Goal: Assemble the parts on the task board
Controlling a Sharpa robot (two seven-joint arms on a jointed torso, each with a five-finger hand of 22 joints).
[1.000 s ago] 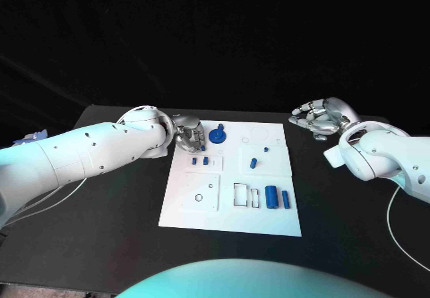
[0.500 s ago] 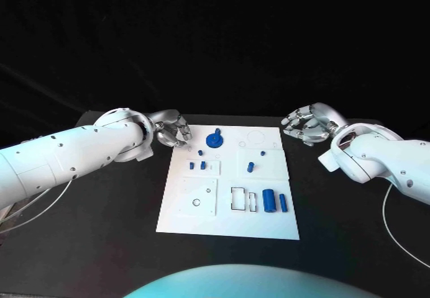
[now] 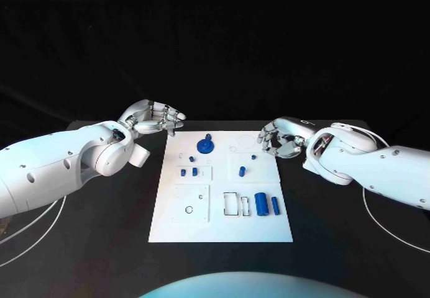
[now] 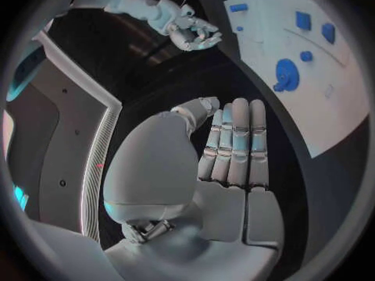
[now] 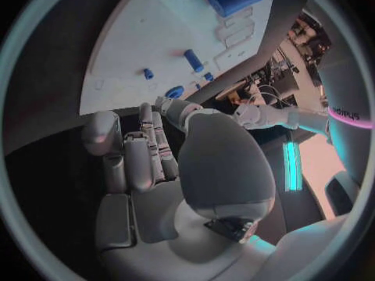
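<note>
From my head camera the task board lies in the middle of the bench, and both my hands hang off it: my left hand near the board's 11 o'clock corner, my right hand just past its 1 o'clock corner, neither holding anything. On the board a round blue part with a knob stands near 12 o'clock, small blue pieces sit just below it, and a fat blue cylinder with a thinner one lies toward 4 o'clock beside outlined slots that look unfilled. From my left wrist, my fingers are straight and together, gripping nothing, the board off to one side. From my right wrist, my fingers are curled and empty. I judge the assembly barely begun: most parts lie loose.
</note>
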